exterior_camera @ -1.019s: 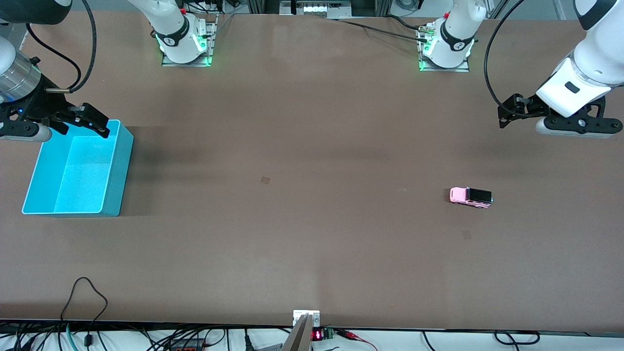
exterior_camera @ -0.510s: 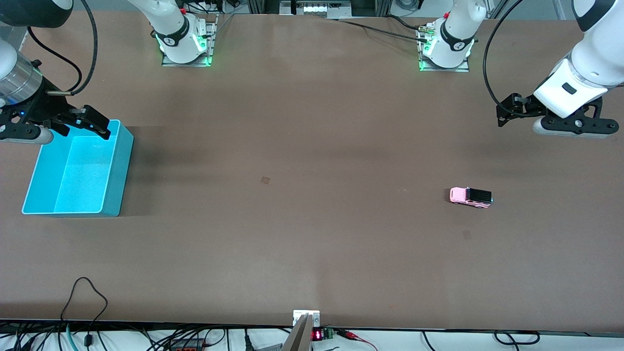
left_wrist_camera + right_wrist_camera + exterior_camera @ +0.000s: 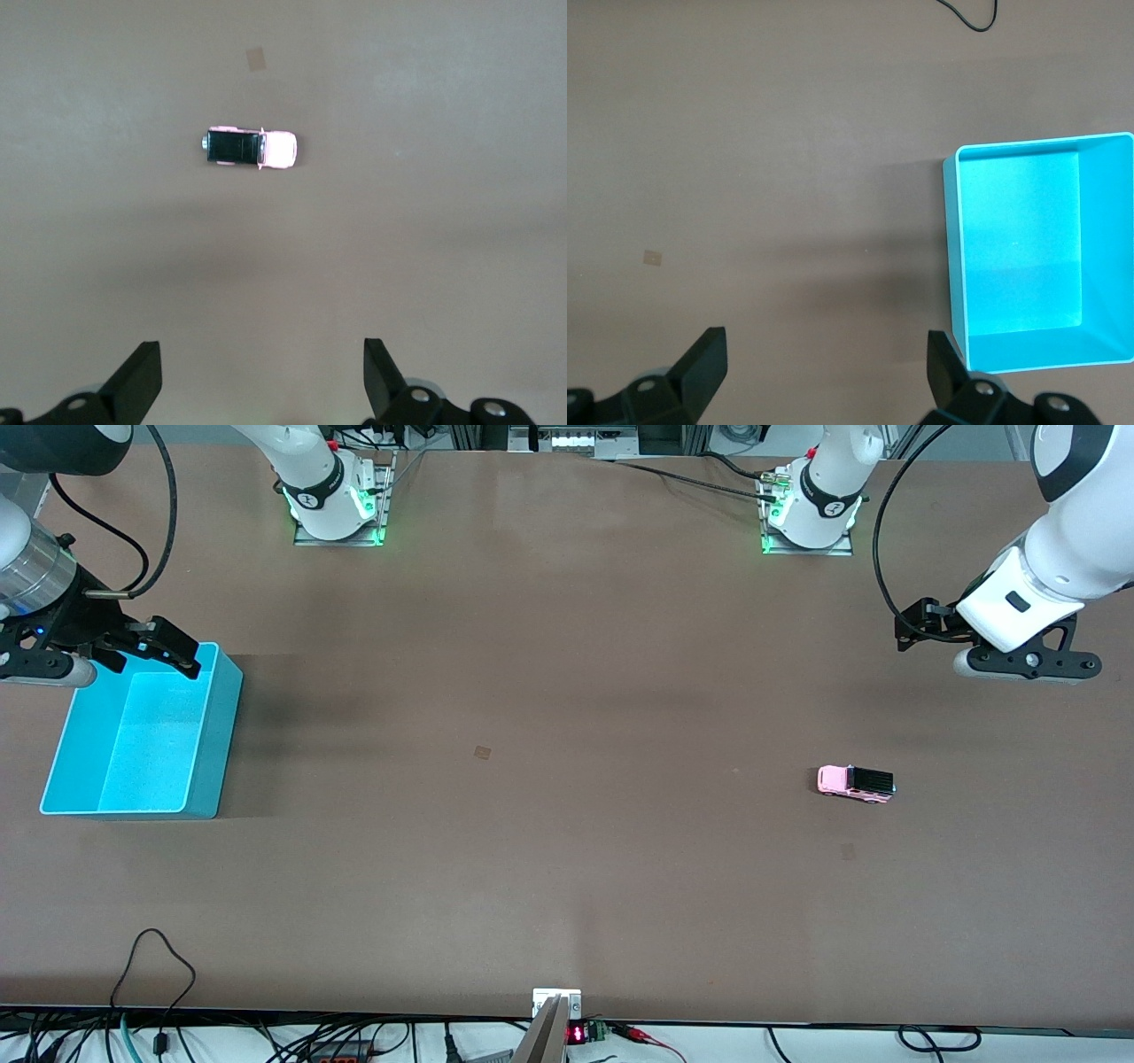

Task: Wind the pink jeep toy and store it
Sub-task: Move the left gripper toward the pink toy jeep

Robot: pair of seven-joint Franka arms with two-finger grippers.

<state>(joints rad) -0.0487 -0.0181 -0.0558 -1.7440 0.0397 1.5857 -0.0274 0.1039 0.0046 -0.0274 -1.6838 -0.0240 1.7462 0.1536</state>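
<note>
While unheld, pink jeep toy (image 3: 855, 783) (upright)

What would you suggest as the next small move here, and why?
Probably the left gripper should travel over and down toward the small pink jeep toy with the black ribbed roof. Its jaws are open and empty, it hangs above bare table, and the jeep sits untouched at the left arm's end. The right gripper waits open by the turquoise plastic bin, whose inside looks empty.
</note>
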